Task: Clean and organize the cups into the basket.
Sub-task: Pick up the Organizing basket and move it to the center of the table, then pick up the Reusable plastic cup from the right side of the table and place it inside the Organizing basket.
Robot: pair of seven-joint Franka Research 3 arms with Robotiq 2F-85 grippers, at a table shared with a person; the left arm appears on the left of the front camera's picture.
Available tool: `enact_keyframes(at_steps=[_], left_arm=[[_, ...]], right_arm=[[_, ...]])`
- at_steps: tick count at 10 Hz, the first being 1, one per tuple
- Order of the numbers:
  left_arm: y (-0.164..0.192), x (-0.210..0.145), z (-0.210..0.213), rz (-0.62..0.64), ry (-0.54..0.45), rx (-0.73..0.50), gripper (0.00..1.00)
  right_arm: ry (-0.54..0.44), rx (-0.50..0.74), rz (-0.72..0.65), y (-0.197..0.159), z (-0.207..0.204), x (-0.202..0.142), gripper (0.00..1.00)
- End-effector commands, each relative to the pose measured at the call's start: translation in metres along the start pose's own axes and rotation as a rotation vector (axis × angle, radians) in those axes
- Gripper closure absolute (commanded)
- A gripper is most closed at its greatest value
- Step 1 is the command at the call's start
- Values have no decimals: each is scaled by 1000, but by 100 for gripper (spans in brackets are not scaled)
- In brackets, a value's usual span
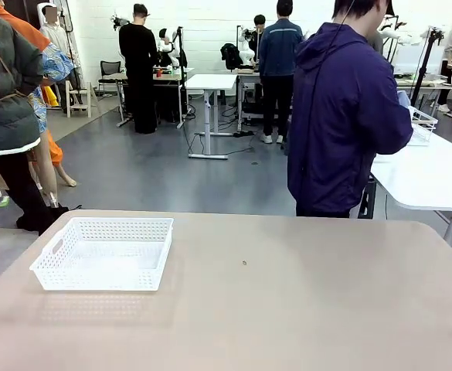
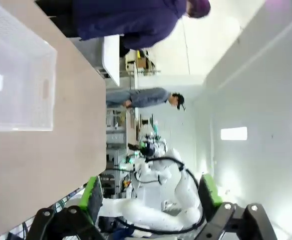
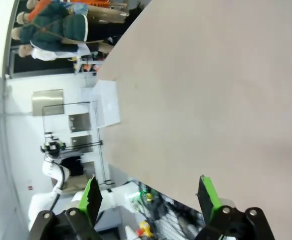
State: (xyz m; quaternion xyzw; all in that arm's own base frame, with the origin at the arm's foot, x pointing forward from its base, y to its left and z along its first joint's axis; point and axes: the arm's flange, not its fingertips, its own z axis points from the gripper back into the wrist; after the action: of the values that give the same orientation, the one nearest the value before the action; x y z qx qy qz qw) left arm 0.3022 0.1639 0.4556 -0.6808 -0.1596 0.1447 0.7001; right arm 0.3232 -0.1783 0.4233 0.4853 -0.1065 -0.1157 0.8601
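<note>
Stage: task is judged at its start, no cup placed yet | basket (image 1: 94, 276): set on the left side of the table (image 1: 303, 309), nothing held inside | left gripper (image 2: 149, 196): spread wide, nothing gripped | right gripper (image 3: 149, 197): spread wide, nothing gripped | remaining: all cups to be loaded

White plastic basket (image 1: 94, 277): sides a fine lattice of holes, rim solid and smooth with a slight sheen. The table (image 1: 303, 309) has a smooth, pale tan top, matt yet faintly mirroring the basket. A person's jacket (image 1: 341, 116) is dark purple cloth, soft and matt. The grey floor (image 1: 171, 170) is smooth with a dull shine. The left gripper (image 2: 149, 197) and right gripper (image 3: 149, 197) carry matt green pads (image 2: 92, 192) on black, hard-looking fingers.
</note>
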Motion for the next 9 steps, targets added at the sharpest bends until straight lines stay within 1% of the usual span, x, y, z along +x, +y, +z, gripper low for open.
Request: enact_keyframes(at_steps=[1,3,4,5,6,7,9], left_arm=[[-12,-3,32,23,-69,81,0],[-6,-10,70,-1,-121,214,0],[-6,-13,81,-17,-133,252,0],[-6,-14,86,-29,-141,284,0],[-7,-15,89,-45,-146,320,0],[-8,-22,79,-61,-156,347,0],[-7,-24,79,-86,-187,373,0]], right_arm=[[-44,11,131,-5,42,-22,0],[-151,102,178,-16,95,-50,0],[-191,131,175,-23,116,-63,0],[-206,144,171,-27,128,-70,0],[-213,186,182,-30,139,-75,0],[-210,186,181,-32,141,-76,0],[-174,170,180,-31,132,-70,0]])
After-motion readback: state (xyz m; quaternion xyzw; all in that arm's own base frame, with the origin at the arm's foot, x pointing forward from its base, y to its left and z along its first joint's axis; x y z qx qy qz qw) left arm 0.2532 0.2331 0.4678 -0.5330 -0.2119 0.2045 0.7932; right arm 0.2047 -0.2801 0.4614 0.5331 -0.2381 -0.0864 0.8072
